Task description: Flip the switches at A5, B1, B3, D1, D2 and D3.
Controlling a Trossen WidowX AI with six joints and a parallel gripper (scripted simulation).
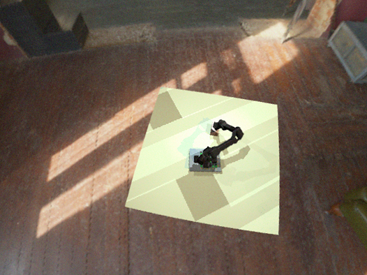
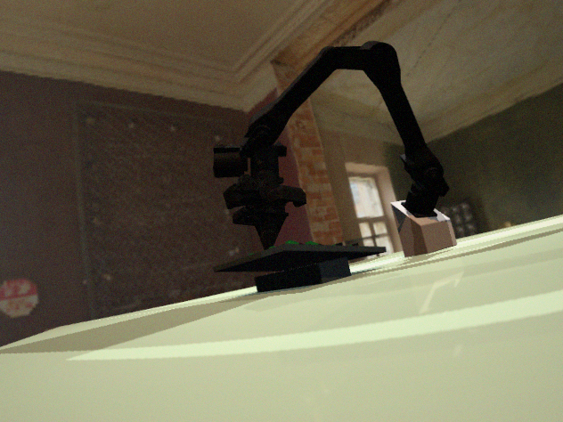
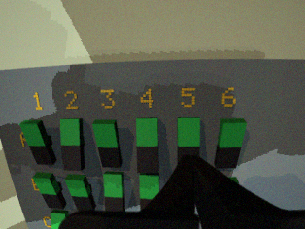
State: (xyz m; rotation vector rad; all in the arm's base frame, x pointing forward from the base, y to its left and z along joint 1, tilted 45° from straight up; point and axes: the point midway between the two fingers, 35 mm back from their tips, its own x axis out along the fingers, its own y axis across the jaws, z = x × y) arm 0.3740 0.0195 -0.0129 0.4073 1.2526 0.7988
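Observation:
The grey switch panel (image 1: 192, 153) (image 2: 295, 259) (image 3: 272, 92) is tilted on a dark block. My gripper (image 2: 269, 247) (image 3: 189, 162) is shut and empty and points down, its tips at the near, black end of switch A5 (image 3: 188, 132). Whether they touch it I cannot tell. A5 shows a green far half; its near end is partly covered by the fingertips. Switches B1 (image 3: 47, 181) and B3 (image 3: 114, 184) show green far halves and black near halves in the wrist view. B5 is hidden behind the fingers. Row D is out of the wrist view.
Switches A4 (image 3: 147, 132) and A6 (image 3: 232, 134) stand on either side of A5. B4 (image 3: 149, 183) is beside the left finger, and B6 is mostly covered. The arm's base block (image 2: 427, 236) stands on the pale table (image 1: 256, 207) behind the panel's near side.

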